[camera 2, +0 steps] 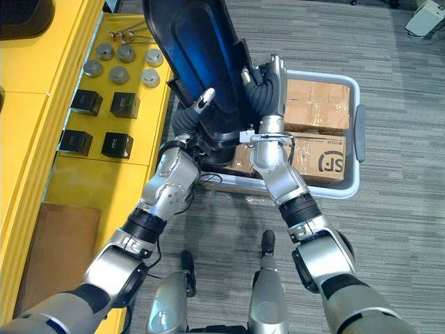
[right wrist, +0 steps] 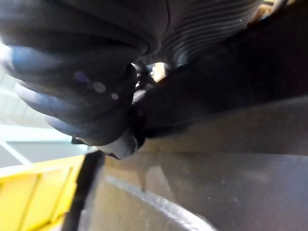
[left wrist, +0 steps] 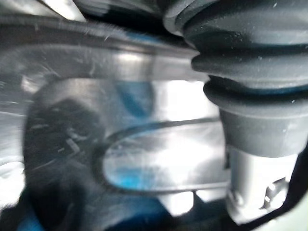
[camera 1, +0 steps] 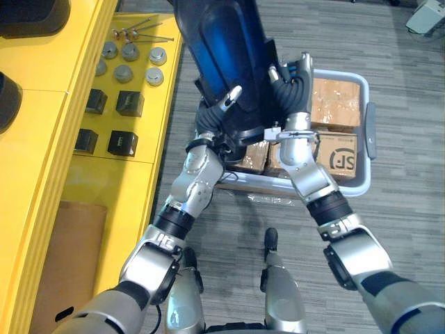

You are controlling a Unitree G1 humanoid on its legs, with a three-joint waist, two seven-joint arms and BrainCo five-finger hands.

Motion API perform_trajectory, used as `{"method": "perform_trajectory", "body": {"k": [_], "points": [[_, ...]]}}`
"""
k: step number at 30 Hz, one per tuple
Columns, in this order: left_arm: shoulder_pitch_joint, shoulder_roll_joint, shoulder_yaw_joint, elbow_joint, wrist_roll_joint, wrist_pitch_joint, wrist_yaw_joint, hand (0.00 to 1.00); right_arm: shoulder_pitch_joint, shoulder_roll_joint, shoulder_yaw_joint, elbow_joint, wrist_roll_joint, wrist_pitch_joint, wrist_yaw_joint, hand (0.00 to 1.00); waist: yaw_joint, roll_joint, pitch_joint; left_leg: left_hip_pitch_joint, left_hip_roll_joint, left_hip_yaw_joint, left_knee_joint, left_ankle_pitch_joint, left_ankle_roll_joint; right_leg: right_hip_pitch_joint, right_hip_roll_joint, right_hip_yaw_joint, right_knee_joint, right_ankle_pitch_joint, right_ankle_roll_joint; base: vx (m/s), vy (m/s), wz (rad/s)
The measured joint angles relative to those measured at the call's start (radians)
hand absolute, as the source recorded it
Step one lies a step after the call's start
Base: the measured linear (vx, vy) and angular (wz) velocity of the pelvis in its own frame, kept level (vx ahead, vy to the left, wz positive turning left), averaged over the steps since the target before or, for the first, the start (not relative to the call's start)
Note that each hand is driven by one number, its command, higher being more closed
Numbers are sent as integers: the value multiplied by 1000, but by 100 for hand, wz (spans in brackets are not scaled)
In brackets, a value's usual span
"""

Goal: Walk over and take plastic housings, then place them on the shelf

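Housing (camera 1: 222, 42) of dark blue plastic is being held over the grey bin (camera 1: 348, 189) of cardboard boxes (camera 1: 337, 97). The left hand (camera 1: 226, 101) is closing on its lower edge, while the right hand (camera 1: 297, 73) is pressing its side, grasp impossible to tell.

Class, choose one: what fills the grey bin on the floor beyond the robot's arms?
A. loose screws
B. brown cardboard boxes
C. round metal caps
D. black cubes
B: brown cardboard boxes sit inside the grey bin. The caps, cubes and screws all lie on the yellow shelf.
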Motion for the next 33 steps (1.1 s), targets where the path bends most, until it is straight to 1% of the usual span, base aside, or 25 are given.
{"method": "perform_trajectory", "body": {"k": [4, 9, 10, 12, 13, 15, 17, 18, 19, 20, 22, 23, 25, 27, 29, 30, 31, 33], "points": [[1, 3, 0, 13, 1, -3, 6, 100, 8, 3, 13, -11, 0, -5, -10, 100, 1, 0, 0, 0, 0, 0, 0, 2, 0, 0, 0, 0, 0, 0, 0, -8, 6, 0], [1, 3, -8, 19, -9, -49, 5, 100, 18, 6, 14, -44, 1, -11, -12, 100, -1, 0, 0, 5, 0, 1, -1, 2, 0, 2, 0, 1, 0, 0, 0, -7, 4, 0], [2, 3, -12, 19, -28, -65, 4, 100, 20, 6, 14, -49, 1, -13, -14, 100, -1, 0, 0, 8, 0, 2, -2, 2, 0, 4, 0, 2, 0, 0, 0, 0, 0, 0], [8, 3, -18, 19, -65, -76, 3, 100, 23, 11, 15, -52, 1, -16, -14, 100, -2, 0, 0, 17, 0, 3, -5, 2, 0, 12, 0, 2, -2, 0, 0, 0, 0, 0], [19, 2, -23, 19, -76, -96, 2, 100, 30, 15, 17, -56, 1, -16, -14, 100, -3, -2, -1, 22, 0, 4, -7, 2, 0, 17, 0, 2, -4, 0, 0, 0, 0, 0], [33, -2, -23, 19, -81, -120, -4, 100, 39, 24, 22, -68, 2, -15, -15, 100, -3, -6, -3, 23, 0, 5, -9, 2, 0, 17, 0, 2, -5, 0, 0, 0, 0, 0], [67, -3, -35, 19, -88, -158, -34, 100, 77, 36, 22, -95, 2, -14, -15, 100, -2, -22, -12, 32, -1, 8, -21, 5, -2, 21, 0, 3, -9, 0, 0, 0, 0, 0], [77, -3, -40, 19, -88, -169, -40, 100, 88, 40, 22, -102, 2, -14, -15, 100, -3, -27, -15, 33, -1, 9, -22, 5, -2, 22, 0, 3, -12, 0, 0, 0, 0, 0], [95, -4, -53, 18, -115, -199, -59, 100, 121, 47, 22, -134, 1, -16, -17, 100, -4, -37, -21, 39, -1, 9, -27, 5, -2, 28, 0, 2, -17, 0, 0, 0, 0, 0], [105, -4, -56, 17, -117, -206, -69, 100, 135, 49, 22, -147, 0, -17, -17, 0, -4, -40, -23, 45, -1, 11, -31, 6, -3, 31, 0, 2, -18, 0, 0, 0, 0, 0], [148, -4, -67, -18, -117, -226, -79, 100, 181, 56, 22, -192, -6, -30, -16, 0, -5, -47, -30, 56, -2, 17, -39, 6, -3, 35, 0, 3, -18, -1, 0, 15, 19, -6], [171, -4, -75, -44, -116, -237, -88, 100, 217, 58, 23, -230, -8, -47, -14, 0, -3, -51, -32, 60, -2, 22, -44, 6, -3, 35, 0, 4, -19, -1, 0, 12, 16, -8], [216, -4, -80, -90, -115, -247, -97, 100, 279, 63, 25, -282, -6, -63, -11, 0, -3, -53, -34, 79, -2, 28, -54, 6, -3, 49, 0, 4, -21, -4, 0, 16, 19, -6], [254, -5, -79, -121, -108, -255, -92, 100, 342, 70, 30, -314, 5, -77, -5, 0, -3, -55, -45, 101, -3, 32, -71, 7, -5, 67, 0, 3, -33, -4, 0, 0, 0, 0], [301, -8, -80, -140, -90, -258, -75, 100, 404, 76, 39, -328, 26, -78, 9, 0, -3, -53, -81, 105, -3, 32, -80, 7, -5, 69, 1, 1, -33, -13, 5, 17, 4, 1], [335, -13, -79, -152, -59, -258, -57, 100, 443, 80, 46, -328, 36, -74, 13, 0, -2, -54, -111, 110, -3, 32, -88, 8, -5, 70, 1, 0, -33, -17, 5, 35, 8, 3], [362, -19, -73, -171, -22, -257, -33, 100, 470, 83, 52, -333, 45, -72, 13, 0, 0, -54, -129, 117, -3, 32, -95, 7, -6, 74, 1, -3, -33, -20, 4, 58, 13, 3], [431, -61, -29, -260, 61, -252, 29, 100, 556, 107, 58, -375, 81, -49, 24, 0, 5, -54, -150, 155, -3, 30, -116, 8, -7, 107, 1, -19, -33, -30, 2, 46, 12, 6]]}}
